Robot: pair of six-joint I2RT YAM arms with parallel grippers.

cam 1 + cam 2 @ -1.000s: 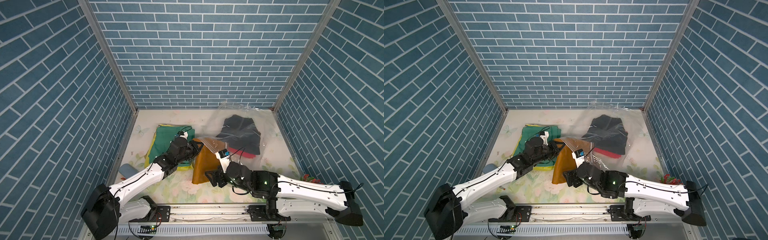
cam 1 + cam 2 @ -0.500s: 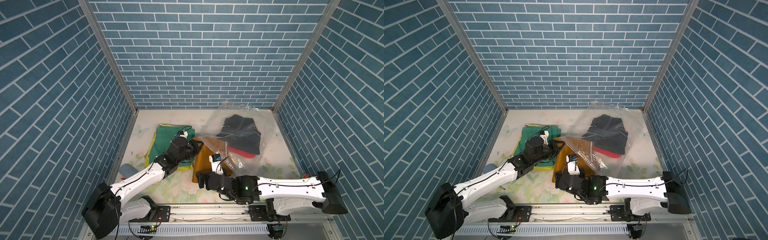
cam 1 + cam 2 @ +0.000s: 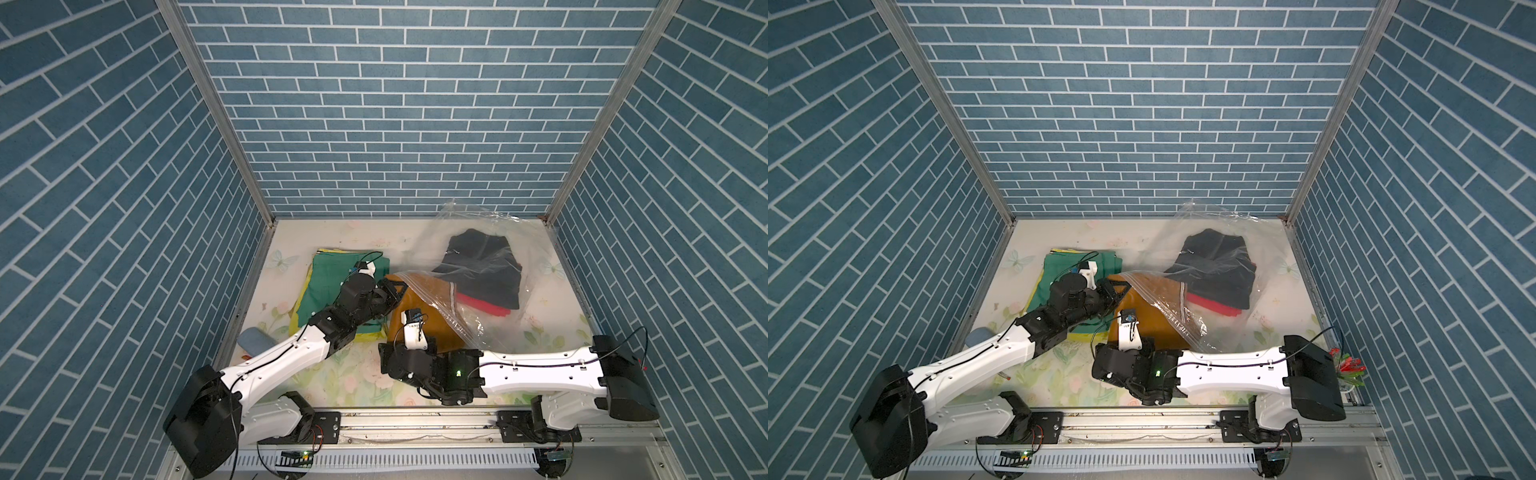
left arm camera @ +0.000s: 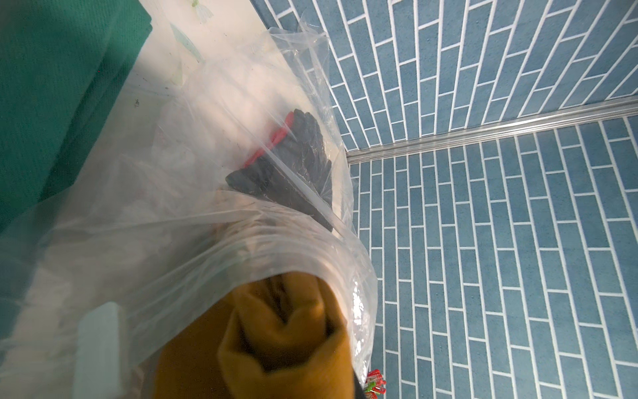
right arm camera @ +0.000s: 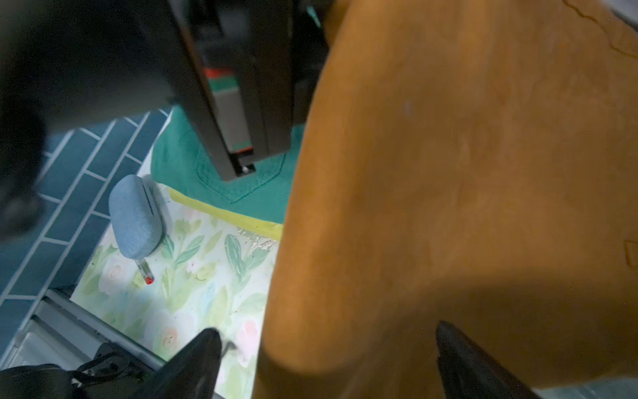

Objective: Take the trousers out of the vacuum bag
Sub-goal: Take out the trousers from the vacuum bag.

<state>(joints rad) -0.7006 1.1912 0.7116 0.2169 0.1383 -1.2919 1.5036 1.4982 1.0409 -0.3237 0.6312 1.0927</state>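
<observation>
We see R gripper (image 5: 331, 345) pulled back nearer L arm vs 1 s ago, jaws wide apart astride mustard trousers (image 3: 436, 332). L gripper (image 3: 392, 286) stays pinched on mustard trousers at vacuum bag (image 3: 490, 245) lip, with black/red trousers (image 3: 482, 266) inside beyond it.

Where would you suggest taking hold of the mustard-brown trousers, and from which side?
Take the near end of the mustard-brown trousers, which sticks out of the mouth of the vacuum bag, bare of plastic; the far end is inside. Come from the robot's side with the right gripper, its open fingers straddling that edge, then probably pull towards the robot.
</observation>
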